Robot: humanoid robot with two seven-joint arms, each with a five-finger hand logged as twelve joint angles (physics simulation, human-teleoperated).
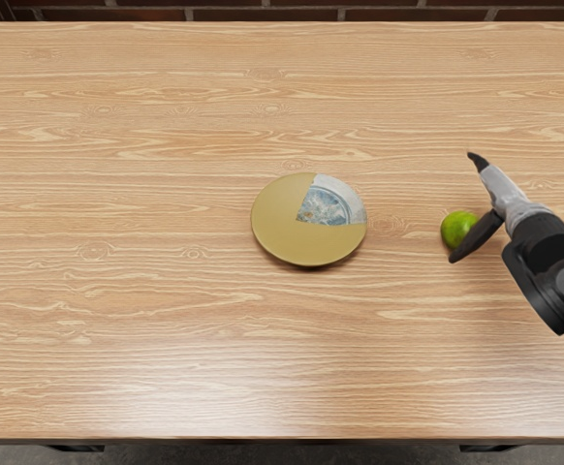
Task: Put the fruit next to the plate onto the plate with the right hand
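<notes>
A small green lime [457,228] lies on the wooden table, to the right of the plate. The round plate [301,232] is olive-yellow with a patterned grey wedge at its upper right and holds nothing. My right hand [478,205] comes in from the right edge and sits just right of the lime. Its fingers are spread: one grey finger [495,180] points up and back, a dark one [476,237] reaches down along the lime's right side. Nothing is grasped. The left arm is out of view.
The wooden table [166,320] fills the view, with its front edge near the bottom and a brick wall along the top edge. A gap of roughly two-thirds of a plate's width separates the lime from the plate.
</notes>
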